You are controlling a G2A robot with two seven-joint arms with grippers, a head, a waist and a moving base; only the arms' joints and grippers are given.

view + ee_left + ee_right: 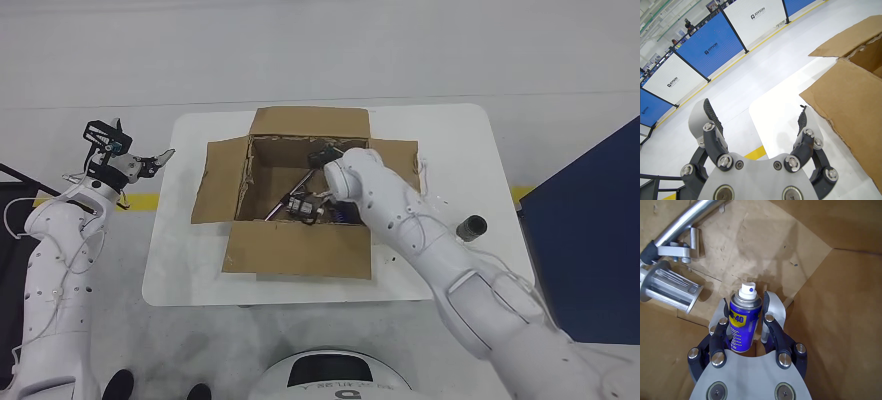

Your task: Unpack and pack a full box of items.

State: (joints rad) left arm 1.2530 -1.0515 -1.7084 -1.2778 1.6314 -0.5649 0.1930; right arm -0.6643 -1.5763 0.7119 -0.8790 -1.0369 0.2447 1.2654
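While the right end effector (746,298) closes around the spray can (744,321) inside the box (838,313), left end effector (755,104) wide open beside the surface (450,140), unpacking seems underway; next: lift straight, clearing the walls.

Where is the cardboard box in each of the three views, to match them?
Top view: the cardboard box, open, mid-table, the right arm inside.
Left wrist view: its outer wall and a flap, beyond the open left gripper.
Right wrist view: its inner walls, around the right gripper closing around the spray can.
Shared landmark: the box's brown inside.
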